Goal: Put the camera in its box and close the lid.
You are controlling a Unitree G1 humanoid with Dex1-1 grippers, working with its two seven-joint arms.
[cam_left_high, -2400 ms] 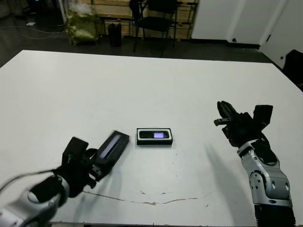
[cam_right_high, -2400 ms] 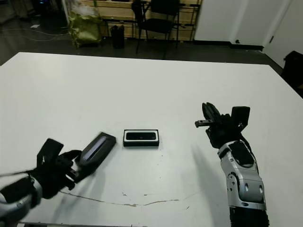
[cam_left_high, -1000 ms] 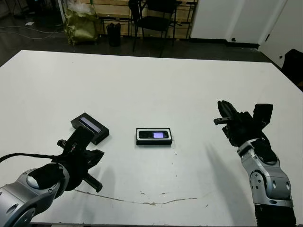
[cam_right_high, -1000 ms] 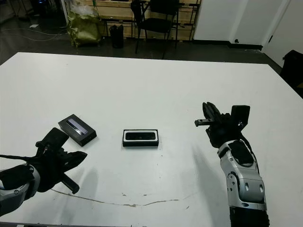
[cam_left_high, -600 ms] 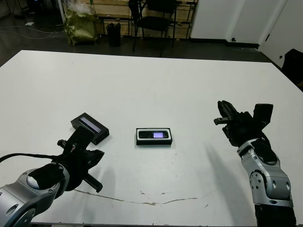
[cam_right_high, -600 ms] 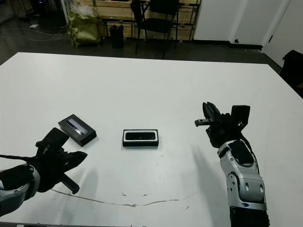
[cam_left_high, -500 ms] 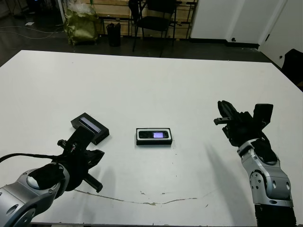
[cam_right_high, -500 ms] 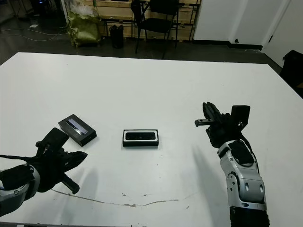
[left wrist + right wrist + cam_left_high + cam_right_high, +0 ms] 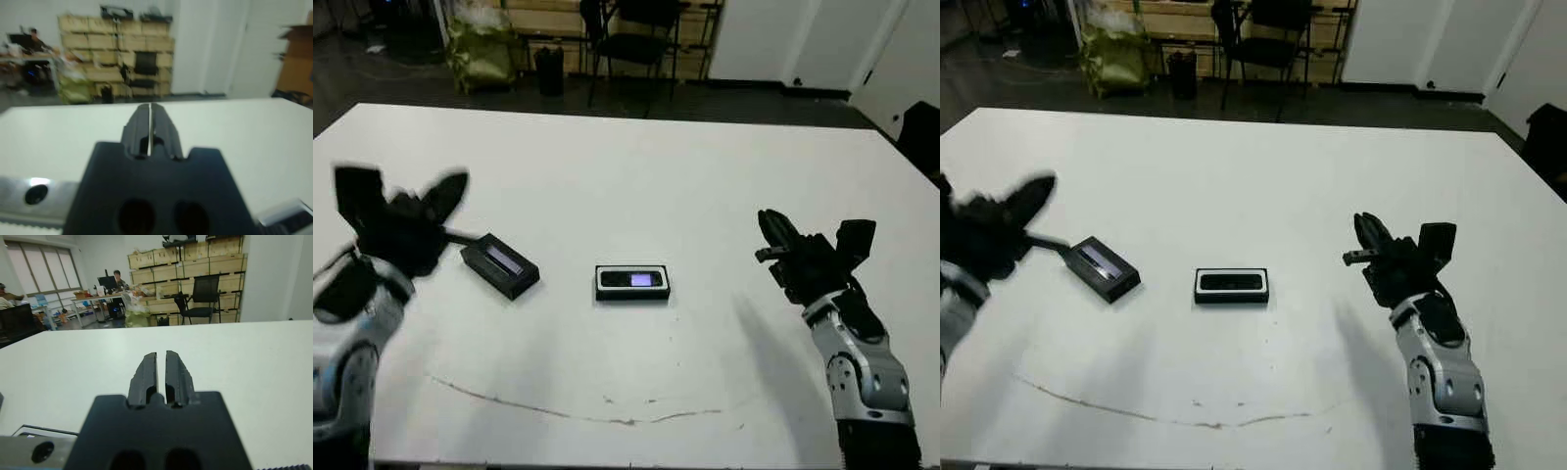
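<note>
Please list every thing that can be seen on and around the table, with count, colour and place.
table: one, white, fills the view; a thin brown mark near its front edge.
box: one, black with white lining, centre of table.
camera: one, black with a purple window, lying inside the box.
lid: one, black with a pale stripe, on the table left of the box, apart from it.
chair: one, black, beyond the table.
left end effector: one, black, raised left of the lid, shut, holding nothing.
right end effector: one, black, right side, shut, holding nothing.
</note>
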